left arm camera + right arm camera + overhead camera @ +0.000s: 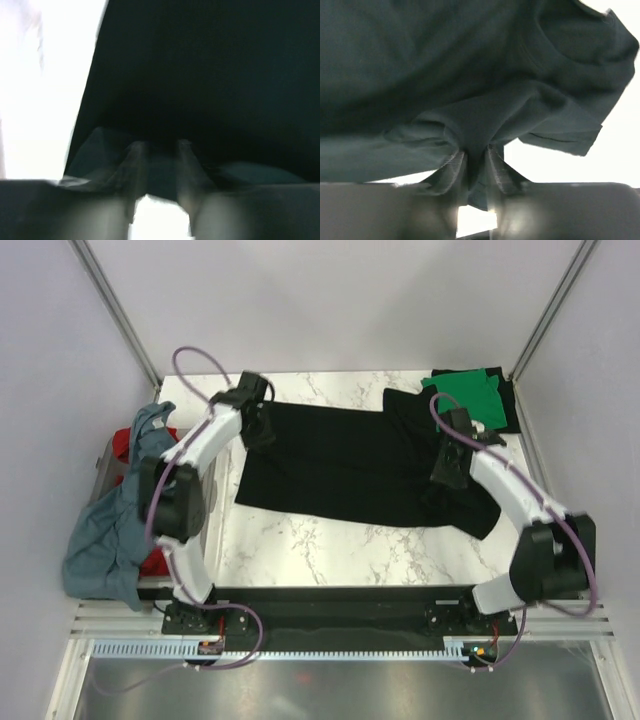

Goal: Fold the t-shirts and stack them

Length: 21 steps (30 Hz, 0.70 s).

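Observation:
A black t-shirt (340,465) lies spread across the marble table. My left gripper (258,430) is at its far left edge, and in the blurred left wrist view the gripper (160,147) is partly open above the dark cloth (210,75). My right gripper (445,465) is at the shirt's right side; in the right wrist view the gripper (476,152) is partly open above a bunched fold of the shirt (445,60). A folded green t-shirt (465,395) lies at the back right on another dark folded one. A grey-blue t-shirt (110,525) and a red t-shirt (128,445) hang at the left.
The grey-blue and red shirts drape over a grey bin (103,462) off the table's left edge. Bare marble table (330,550) shows in front of the black shirt. Metal frame posts stand at the back corners.

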### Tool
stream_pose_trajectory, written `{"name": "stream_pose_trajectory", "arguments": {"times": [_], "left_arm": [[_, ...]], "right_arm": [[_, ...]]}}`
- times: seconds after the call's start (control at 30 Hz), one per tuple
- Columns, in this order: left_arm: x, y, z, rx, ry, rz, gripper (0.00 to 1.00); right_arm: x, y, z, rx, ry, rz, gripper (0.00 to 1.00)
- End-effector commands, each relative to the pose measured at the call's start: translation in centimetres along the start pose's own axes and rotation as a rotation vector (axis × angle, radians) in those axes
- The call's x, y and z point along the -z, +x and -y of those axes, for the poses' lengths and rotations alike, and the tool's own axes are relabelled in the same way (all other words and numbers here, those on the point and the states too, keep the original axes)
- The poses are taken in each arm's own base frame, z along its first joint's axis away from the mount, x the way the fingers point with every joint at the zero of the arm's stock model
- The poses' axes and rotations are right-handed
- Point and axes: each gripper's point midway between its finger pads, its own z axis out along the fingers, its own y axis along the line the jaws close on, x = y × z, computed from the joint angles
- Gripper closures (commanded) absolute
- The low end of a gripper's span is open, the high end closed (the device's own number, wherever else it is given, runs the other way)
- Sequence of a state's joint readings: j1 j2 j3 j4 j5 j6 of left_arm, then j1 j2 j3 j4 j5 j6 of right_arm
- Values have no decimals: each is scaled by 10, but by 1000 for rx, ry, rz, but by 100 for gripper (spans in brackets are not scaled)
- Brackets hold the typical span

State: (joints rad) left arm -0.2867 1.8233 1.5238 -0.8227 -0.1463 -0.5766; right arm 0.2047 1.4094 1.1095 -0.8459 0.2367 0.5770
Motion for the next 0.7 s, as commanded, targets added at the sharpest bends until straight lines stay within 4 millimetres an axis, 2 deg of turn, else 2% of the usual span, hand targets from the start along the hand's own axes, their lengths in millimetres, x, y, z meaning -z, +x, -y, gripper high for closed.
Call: {"name": "stream_pose_trajectory", "arguments": {"times": [0.0,0.03,0.07,0.1,0.13,0.17,0.2,0.23,0.27,0.3,0.33,0.37,0.4,0.43,0.47,0.5,0.53,0.6,0.63,0.67], "left_arm": [[-38,-21,25,-83,84,-107,48],[-33,-36,33,-92,99,-81,41],[-33,-33,31,-91,88,-101,35],[-26,-36,32,-90,94,-84,31],[-22,-33,28,-82,85,-81,29],[1,-42,27,-72,102,-27,25],[8,-44,24,-68,107,-1,25],[12,-35,17,-60,94,-5,25],[32,-40,13,-44,110,41,25],[40,-41,12,-33,122,73,25],[34,-21,0,-17,96,44,25],[36,-15,-4,-1,97,54,25],[56,-18,-4,20,143,118,25],[43,7,-16,46,123,75,25],[46,17,-19,64,133,80,25],[55,22,-21,100,164,104,25],[42,44,-29,116,161,86,25],[43,59,-32,154,200,94,26],[31,77,-39,162,193,73,26],[28,83,-41,165,198,69,26]], "right_arm": [[-20,-55,-14,-30,-74,41,56],[-16,-77,-14,-56,-81,74,44],[-19,-84,-8,-76,-67,62,21],[-17,-97,4,-118,-63,72,10],[-10,-105,6,-133,-67,91,2],[4,-117,17,-168,-65,129,2],[11,-121,25,-193,-65,147,2],[18,-121,27,-201,-74,164,2],[27,-113,32,-218,-82,182,2],[29,-106,36,-234,-88,183,2],[18,-76,37,-243,-117,112,2],[27,-71,38,-273,-169,141,2],[24,-57,44,-309,-191,121,3],[6,-18,50,-327,-186,34,4],[11,-9,44,-349,-255,45,6],[5,4,47,-396,-267,29,7],[-5,29,49,-417,-281,0,11],[-17,46,61,-447,-252,-15,17],[-24,59,67,-457,-232,-40,19],[-28,60,70,-466,-232,-37,21]]}}
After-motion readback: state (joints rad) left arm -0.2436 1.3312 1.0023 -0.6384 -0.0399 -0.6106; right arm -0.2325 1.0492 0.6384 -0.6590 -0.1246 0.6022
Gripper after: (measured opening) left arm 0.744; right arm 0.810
